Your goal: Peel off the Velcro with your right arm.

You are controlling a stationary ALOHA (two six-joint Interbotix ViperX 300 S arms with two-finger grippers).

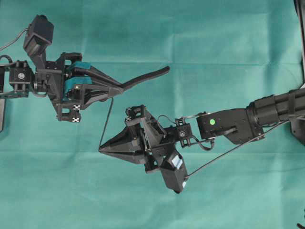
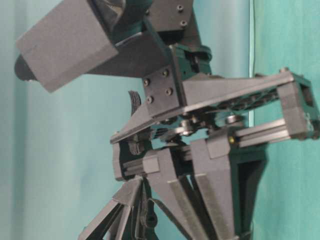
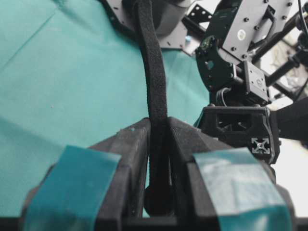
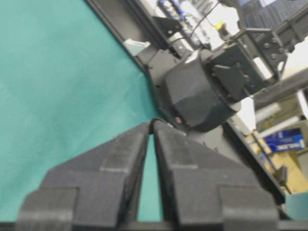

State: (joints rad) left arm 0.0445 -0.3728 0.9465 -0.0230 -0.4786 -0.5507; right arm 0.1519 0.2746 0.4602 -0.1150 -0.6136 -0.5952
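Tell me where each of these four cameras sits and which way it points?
Overhead: looks straight down on the green cloth, both arms, and the black strip.
Table-level: low down, close against the right arm's black frame, which fills the view.
Left wrist: rides the left arm, looking along its teal-taped fingers shut on the strip.
Right wrist: rides the right arm, looking along its plain black fingers.
Shared: overhead and left wrist both show the strip.

Velcro (image 1: pixel 145 78) strip juts right from left gripper (image 1: pixel 120 88), above right gripper (image 1: pixel 101 149).
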